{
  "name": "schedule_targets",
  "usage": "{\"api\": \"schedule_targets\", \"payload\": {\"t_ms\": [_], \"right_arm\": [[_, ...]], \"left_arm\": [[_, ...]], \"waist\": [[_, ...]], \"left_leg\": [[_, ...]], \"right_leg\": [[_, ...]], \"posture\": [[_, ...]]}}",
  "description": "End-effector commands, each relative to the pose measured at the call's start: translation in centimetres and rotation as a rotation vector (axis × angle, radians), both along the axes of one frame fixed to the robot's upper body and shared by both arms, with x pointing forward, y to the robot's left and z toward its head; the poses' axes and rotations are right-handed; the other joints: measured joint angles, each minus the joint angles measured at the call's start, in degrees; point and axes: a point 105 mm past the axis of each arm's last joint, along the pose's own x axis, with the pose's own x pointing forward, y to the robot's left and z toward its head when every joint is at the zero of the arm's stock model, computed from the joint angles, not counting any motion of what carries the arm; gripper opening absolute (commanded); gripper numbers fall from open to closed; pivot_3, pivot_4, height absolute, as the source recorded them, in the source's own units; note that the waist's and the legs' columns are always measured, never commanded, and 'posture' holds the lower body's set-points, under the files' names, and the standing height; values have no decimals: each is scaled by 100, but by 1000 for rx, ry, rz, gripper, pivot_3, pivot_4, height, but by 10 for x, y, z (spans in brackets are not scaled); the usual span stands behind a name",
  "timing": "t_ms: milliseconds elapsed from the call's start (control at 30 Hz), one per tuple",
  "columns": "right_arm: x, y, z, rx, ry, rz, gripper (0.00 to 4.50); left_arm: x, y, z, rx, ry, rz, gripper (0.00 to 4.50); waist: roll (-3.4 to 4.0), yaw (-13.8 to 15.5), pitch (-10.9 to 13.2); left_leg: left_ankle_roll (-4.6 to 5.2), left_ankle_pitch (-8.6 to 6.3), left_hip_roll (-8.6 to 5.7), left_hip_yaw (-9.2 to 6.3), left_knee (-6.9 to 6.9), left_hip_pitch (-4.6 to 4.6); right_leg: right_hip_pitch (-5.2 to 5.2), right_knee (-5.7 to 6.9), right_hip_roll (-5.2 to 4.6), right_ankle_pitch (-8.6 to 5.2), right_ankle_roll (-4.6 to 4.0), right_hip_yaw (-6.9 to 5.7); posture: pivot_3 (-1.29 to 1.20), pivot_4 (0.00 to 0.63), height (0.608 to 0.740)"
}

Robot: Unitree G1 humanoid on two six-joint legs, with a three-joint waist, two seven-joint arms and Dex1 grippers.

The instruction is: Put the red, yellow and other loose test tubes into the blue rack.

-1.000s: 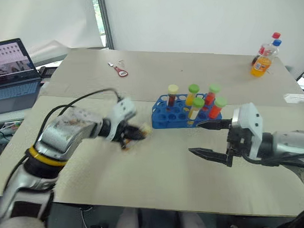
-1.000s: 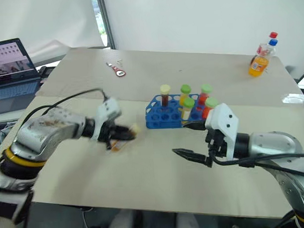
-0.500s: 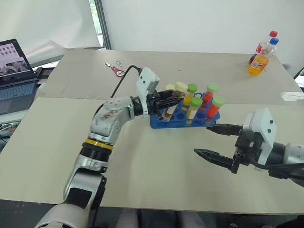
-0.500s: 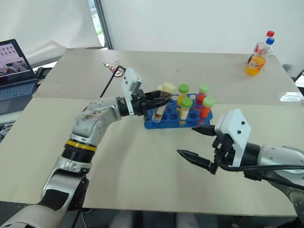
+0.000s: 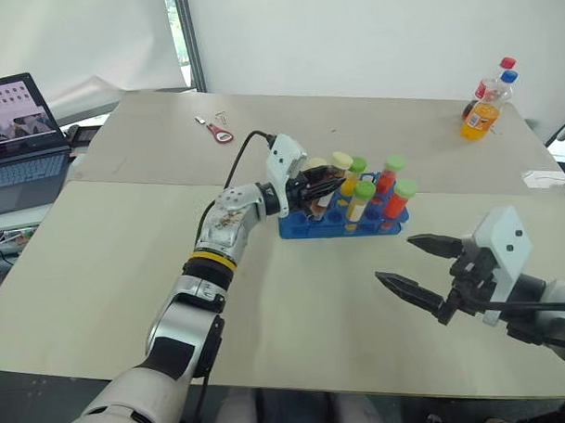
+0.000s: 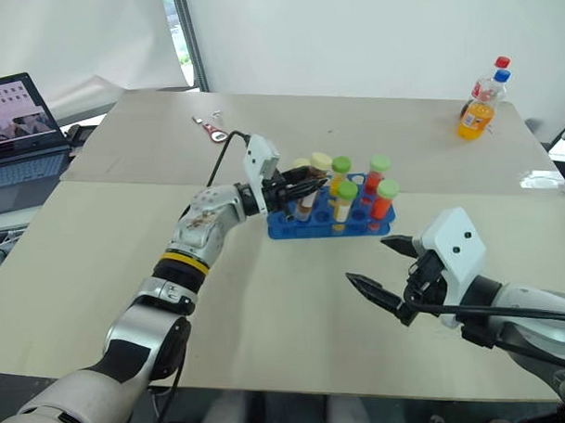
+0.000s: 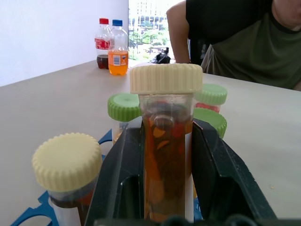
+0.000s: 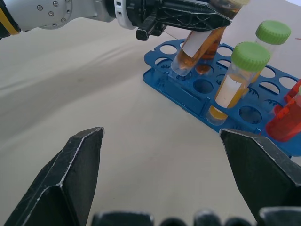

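Observation:
My left gripper is shut on a test tube of brown liquid with a pale yellow cap. The tube leans over the left end of the blue rack, and its lower end rests at the mouth of a hole. Another pale-capped tube stands in the rack right beside it. Several green-capped tubes stand upright in the rack, yellow and orange-red. My right gripper hangs open above the table, nearer than the rack and to its right, with nothing between its fingers.
Two drink bottles stand at the far right of the table. A red-handled tool lies at the far left. A laptop sits on a side table to the left. A person leans at the table's right end.
My left gripper has carried the pale-capped tube from the table's left over to the rack's left end. The right gripper has drawn back a little, still open.

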Motion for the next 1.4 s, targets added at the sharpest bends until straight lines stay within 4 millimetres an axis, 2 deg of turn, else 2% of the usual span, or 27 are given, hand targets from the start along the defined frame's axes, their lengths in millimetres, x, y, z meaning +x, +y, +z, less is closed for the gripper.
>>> {"api": "schedule_targets", "payload": {"t_ms": [33,567,1133,1200,1233,1267,1367,1400], "right_arm": [[-4,-1,9,-17,-42,-6,4390],[1,-2,13,3,-55,-42,4390],[12,-6,23,59,-114,-131,4390],[13,-6,23,57,-113,-133,4390],[13,-7,23,56,-113,-133,4390],[13,-7,23,54,-111,-133,4390],[14,-7,23,49,-106,-126,4390],[14,-8,23,48,-103,-122,4390]], "left_arm": [[1,-2,8,2,-54,1,865],[7,-6,-8,-10,-66,86,862],[-2,10,-31,-81,-83,171,861],[-6,11,-31,-78,-86,142,1919],[-9,12,-32,-74,-89,127,2297],[-10,13,-33,-65,-87,119,2917],[-14,23,-38,-6,-99,122,4318],[-16,29,-40,17,-99,122,4436]], "waist": [[0,-2,0],[-2,4,-1],[-2,-3,-4],[-1,-4,-4],[-1,-9,-4],[-1,-11,-4],[-1,-11,-4],[-1,-12,-4]], "left_leg": [[0,0,0,0,0,1],[0,0,1,-1,0,3],[0,0,2,-5,1,8],[0,0,2,-5,0,8],[0,0,3,-5,0,8],[0,0,3,-5,0,7],[0,0,3,-6,0,6],[0,0,3,-6,0,6]], "right_leg": [[0,0,0,0,0,0],[4,1,0,0,0,0],[6,8,0,0,0,0],[6,7,0,0,0,0],[6,8,0,0,0,0],[4,8,1,0,0,0],[3,9,1,0,0,0],[3,9,1,0,0,0]], "posture": [[0,150,691],[0,150,691],[0,150,691],[0,150,691],[0,150,691],[0,150,691],[0,150,691],[0,150,691]]}}
